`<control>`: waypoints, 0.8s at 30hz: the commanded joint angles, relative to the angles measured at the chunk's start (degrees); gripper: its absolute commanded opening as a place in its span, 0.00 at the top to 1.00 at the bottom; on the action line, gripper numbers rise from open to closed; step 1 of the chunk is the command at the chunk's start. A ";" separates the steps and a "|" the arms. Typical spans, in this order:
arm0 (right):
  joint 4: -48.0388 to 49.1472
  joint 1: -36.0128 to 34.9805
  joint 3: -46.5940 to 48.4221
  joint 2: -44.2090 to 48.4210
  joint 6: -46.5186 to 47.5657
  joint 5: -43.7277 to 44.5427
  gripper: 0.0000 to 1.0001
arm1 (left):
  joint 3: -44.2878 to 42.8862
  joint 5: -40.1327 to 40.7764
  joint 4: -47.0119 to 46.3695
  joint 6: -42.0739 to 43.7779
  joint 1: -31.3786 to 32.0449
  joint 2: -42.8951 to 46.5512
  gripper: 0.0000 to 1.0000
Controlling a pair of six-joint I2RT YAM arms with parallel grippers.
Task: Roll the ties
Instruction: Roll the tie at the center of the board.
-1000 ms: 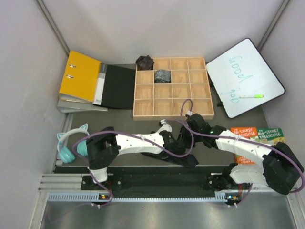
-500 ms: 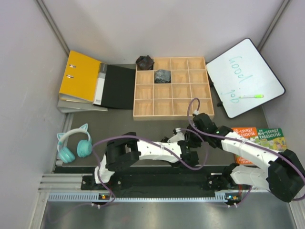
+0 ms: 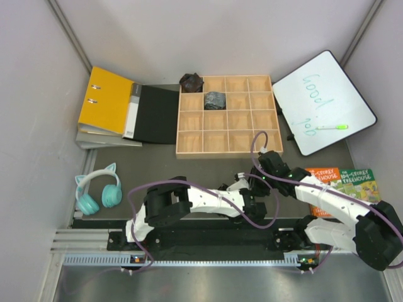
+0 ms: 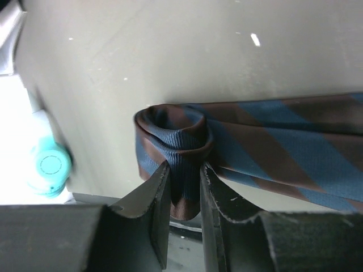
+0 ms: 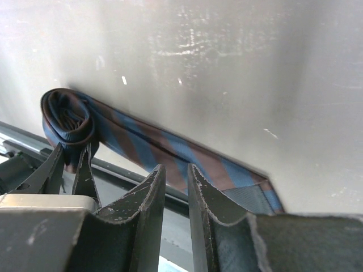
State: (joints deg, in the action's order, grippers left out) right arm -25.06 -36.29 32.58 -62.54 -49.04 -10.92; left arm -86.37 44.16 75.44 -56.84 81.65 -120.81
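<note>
- One striped tie (image 4: 272, 141), blue and brown, lies on the grey surface (image 4: 170, 51) close to its near edge, partly rolled.
- Its rolled end, a coil (image 4: 173, 136), sits in the middle of the left wrist view. The flat remainder runs straight off to the right, so the long axis follows the near edge of the surface.
- From the right wrist view the same strip slants from the coil at upper left down towards the lower right.
- Left claw (image 4: 180, 187) is clamped on the tie, with the lower part of the coil pinched between its two fingers and the rest of the roll bulging above the tips.
- Right claw (image 5: 173, 187) sits further along the flat length, well to the side of the coil. Its fingers stand close together with a narrow slit between them and the strip's near edge at their tips; whether they pinch the cloth cannot be told.
- Two more rolled ties rest at the wooden tray (image 3: 227, 153): a brownish-black bundle (image 3: 191, 81) at its far left corner and a greyish bundle (image 3: 215, 100) in a compartment one row nearer.
</note>
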 commanded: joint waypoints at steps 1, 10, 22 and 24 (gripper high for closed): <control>1.59 0.43 0.38 1.37 0.35 -0.24 0.76 | -0.03 -5.84 -8.20 3.92 0.53 1.54 0.86; 1.68 0.52 0.47 1.46 0.26 -0.60 0.77 | 2.78 -9.79 -14.53 5.95 0.27 4.09 0.67; 1.68 0.43 0.73 1.55 -0.01 -0.77 0.77 | 4.81 -12.61 -19.72 7.18 -2.28 7.52 0.45; 1.77 0.43 0.82 1.55 -0.09 -1.03 0.77 | 4.81 -12.78 -20.16 7.18 -2.54 8.40 0.42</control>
State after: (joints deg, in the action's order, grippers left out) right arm -26.22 -36.07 32.25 -62.22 -48.64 -10.66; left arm -81.93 33.15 62.41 -50.61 79.85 -115.74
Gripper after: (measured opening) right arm 0.232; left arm 0.559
